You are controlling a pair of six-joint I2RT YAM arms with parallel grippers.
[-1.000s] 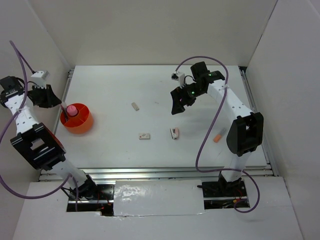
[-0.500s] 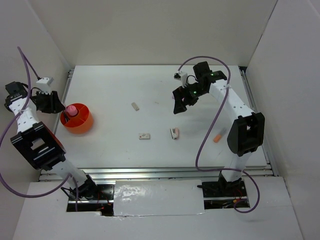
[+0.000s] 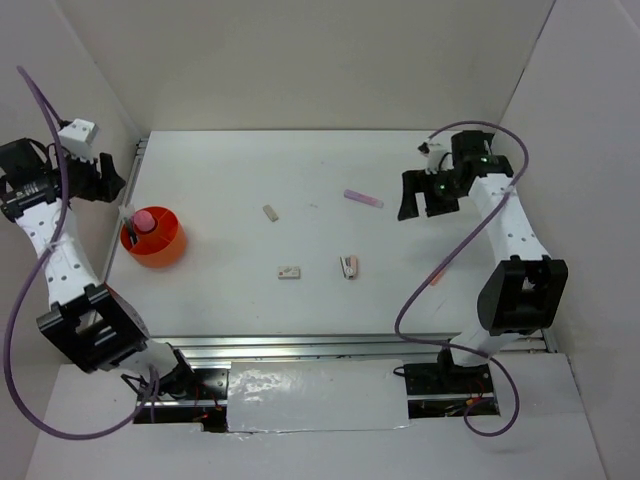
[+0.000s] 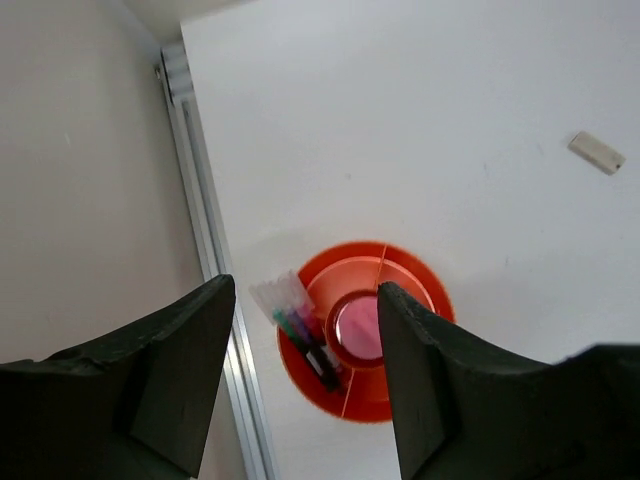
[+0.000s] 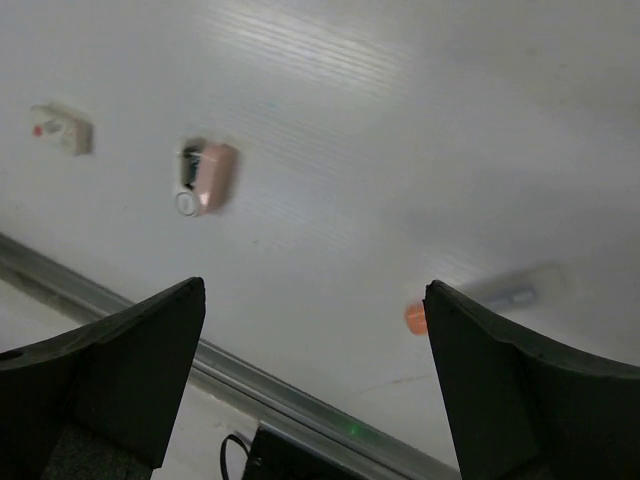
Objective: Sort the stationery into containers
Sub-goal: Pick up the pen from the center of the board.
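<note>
The container, a low round orange-red tub [image 3: 153, 240], stands at the table's left edge with a pink stubby cylinder [image 3: 143, 218] upright in its middle. My left gripper [image 3: 105, 187] hangs open above and behind it, holding nothing. In the left wrist view the tub [image 4: 410, 395], the cylinder [image 4: 358, 325] and several dark pens [image 4: 312, 345] leaning in it show between the open jaws [image 4: 305, 295]. A lilac pen [image 3: 363, 198] lies mid-table, left of my open, empty right gripper [image 3: 425, 197]. The right gripper [image 5: 315, 292] is high over the table.
Loose on the table are a white block [image 3: 270, 212], a white block with a red dot [image 3: 289, 271], a pink-and-white piece [image 3: 348, 266] and an orange bit [image 3: 435, 277]. A metal rail [image 4: 210, 260] and white walls bound the table's left side.
My left gripper has opened and drawn up and back from the tub. My right arm swung to the right, and the lilac pen now shows on the table.
</note>
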